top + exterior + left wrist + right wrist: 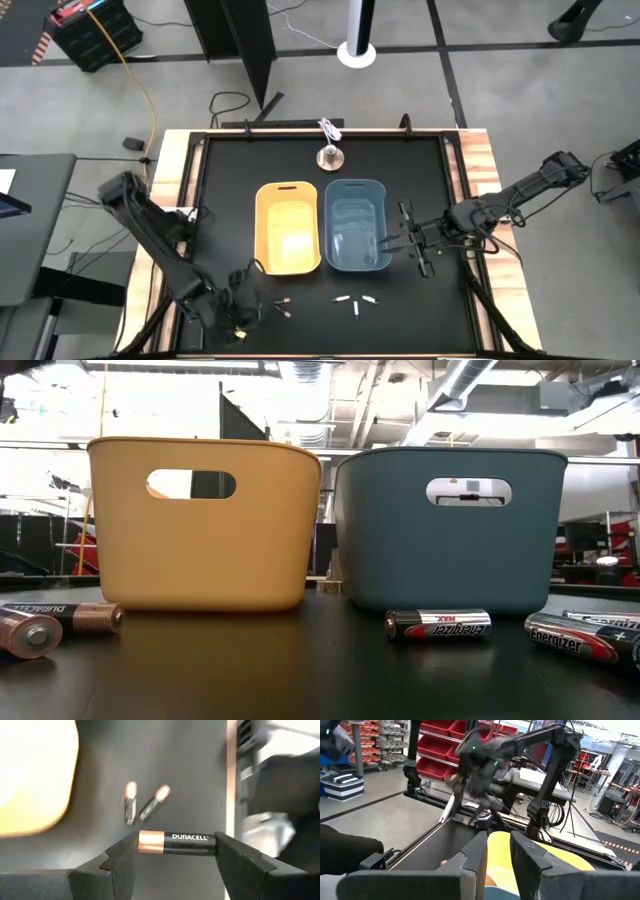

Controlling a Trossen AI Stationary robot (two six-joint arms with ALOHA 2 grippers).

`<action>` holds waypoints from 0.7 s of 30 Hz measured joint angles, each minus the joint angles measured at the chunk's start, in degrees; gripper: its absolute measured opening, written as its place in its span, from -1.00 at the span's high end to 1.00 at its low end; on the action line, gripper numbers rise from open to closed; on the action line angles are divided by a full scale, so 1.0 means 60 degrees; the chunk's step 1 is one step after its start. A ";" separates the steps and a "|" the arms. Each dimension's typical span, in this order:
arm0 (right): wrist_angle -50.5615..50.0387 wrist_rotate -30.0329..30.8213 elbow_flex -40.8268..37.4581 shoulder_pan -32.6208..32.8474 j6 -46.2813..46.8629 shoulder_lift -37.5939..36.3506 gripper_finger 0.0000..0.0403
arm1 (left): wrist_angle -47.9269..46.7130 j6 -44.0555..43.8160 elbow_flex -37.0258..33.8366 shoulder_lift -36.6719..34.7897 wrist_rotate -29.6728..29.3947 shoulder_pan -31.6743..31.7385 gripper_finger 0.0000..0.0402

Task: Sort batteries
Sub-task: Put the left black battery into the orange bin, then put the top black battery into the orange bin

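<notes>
A yellow tub [288, 228] and a blue tub [357, 225] stand side by side mid-table. Two dark copper-tipped batteries [284, 305] lie near the front edge, left of three white-silver ones [356, 302]. In the low view the dark pair [60, 618] lies left and the Energizer cells [438, 624] right. My left gripper [240, 312] sits at the near left, shut on a third dark battery [182, 843]; the loose pair [142, 804] lies beyond it. My right gripper [392, 240] hovers over the blue tub's right side, its fingers [475, 857] a narrow gap apart with nothing between them. My left gripper pinches the Duracell battery end to end. Its copper end [150, 841] meets one finger [117, 862] and its black end [210, 845] meets the other, so the cell spans the gap between the fingertips. Whether it is clear of the table I cannot tell.
A silver bell-shaped object [329, 156] stands behind the tubs with a white cord by it. The black mat is bordered by wooden table edges [478, 150]. Bare mat lies left of the yellow tub and right of the blue one.
</notes>
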 joint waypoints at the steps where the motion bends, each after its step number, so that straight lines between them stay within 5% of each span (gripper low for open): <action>1: -0.0013 0.0000 -0.0004 0.0000 -0.0004 0.0000 0.49 | -0.0020 0.0295 0.0004 -0.0361 -0.0292 0.0043 -0.13; 7: -0.0064 0.0000 -0.0004 0.0000 0.0047 0.0000 0.49 | -0.0797 0.1530 0.0022 -0.1632 -0.2665 0.1010 -0.13; 14: -0.0102 0.0000 -0.0004 0.0000 0.0052 0.0000 0.49 | -0.0946 0.2939 0.0022 -0.0937 -0.2385 0.2598 -0.16; 21: -0.0128 0.0000 -0.0004 0.0000 0.0055 0.0000 0.49 | -0.0912 0.3471 0.0022 -0.0371 -0.2224 0.3208 -0.46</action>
